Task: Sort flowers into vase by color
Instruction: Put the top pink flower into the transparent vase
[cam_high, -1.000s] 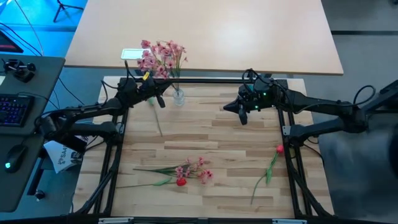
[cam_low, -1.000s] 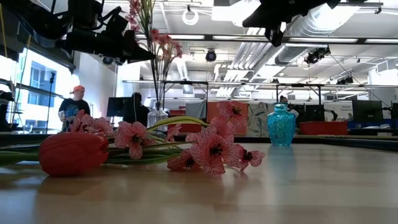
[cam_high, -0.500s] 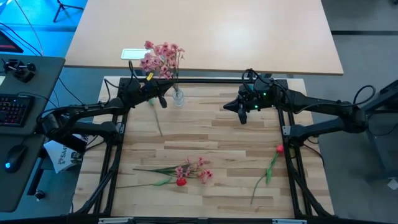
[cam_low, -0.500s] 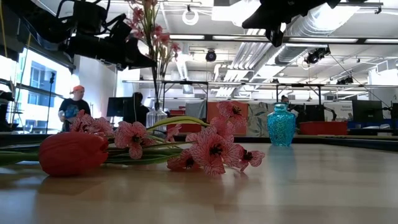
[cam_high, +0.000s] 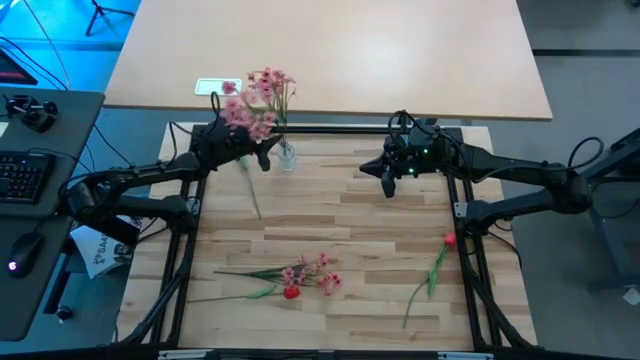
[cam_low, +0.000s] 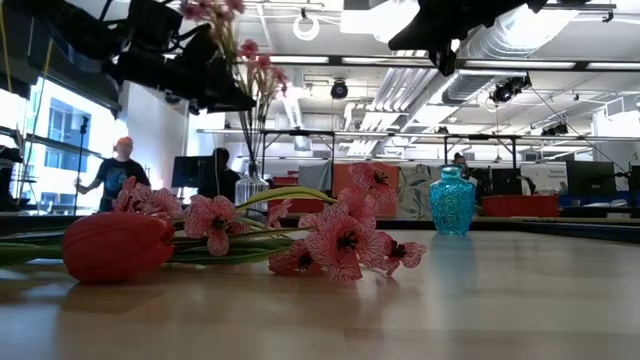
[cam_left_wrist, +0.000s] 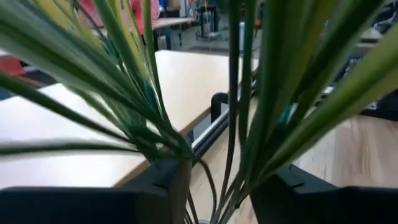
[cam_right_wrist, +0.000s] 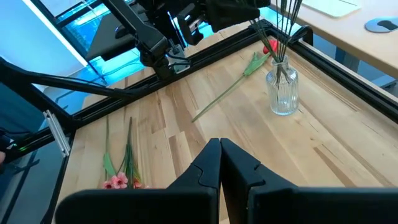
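A clear glass vase (cam_high: 287, 157) stands at the table's far left with a bunch of pink flowers (cam_high: 255, 100) in it. My left gripper (cam_high: 263, 158) is open above the vase, one finger on each side of the green stems (cam_left_wrist: 231, 124). A red flower's stem (cam_high: 252, 190) lies on the table beside the vase, its bloom (cam_right_wrist: 270, 46) under the left arm. More pink sprays (cam_high: 305, 272) and a red bloom (cam_high: 291, 292) lie near the front. Another red flower (cam_high: 449, 240) lies at the right. My right gripper (cam_high: 388, 187) hovers shut at the far middle. My left gripper has the pink flowers' stems (cam_left_wrist: 239, 93) running loosely through the gap between its fingers (cam_left_wrist: 168, 186), a little above the vase's mouth. Whether a finger touches them I cannot tell. The stems stand upright in the vase.
A blue vase (cam_low: 452, 200) stands at the far right of the table. A black frame (cam_high: 340, 130) runs along the far edge, close behind the glass vase. Bare wood lies in the table's middle. People stand in the room beyond.
The pink blossoms over the vase have swayed and now lean toward the left arm, while the vase has stayed in place. My left gripper has shifted slightly toward the vase.
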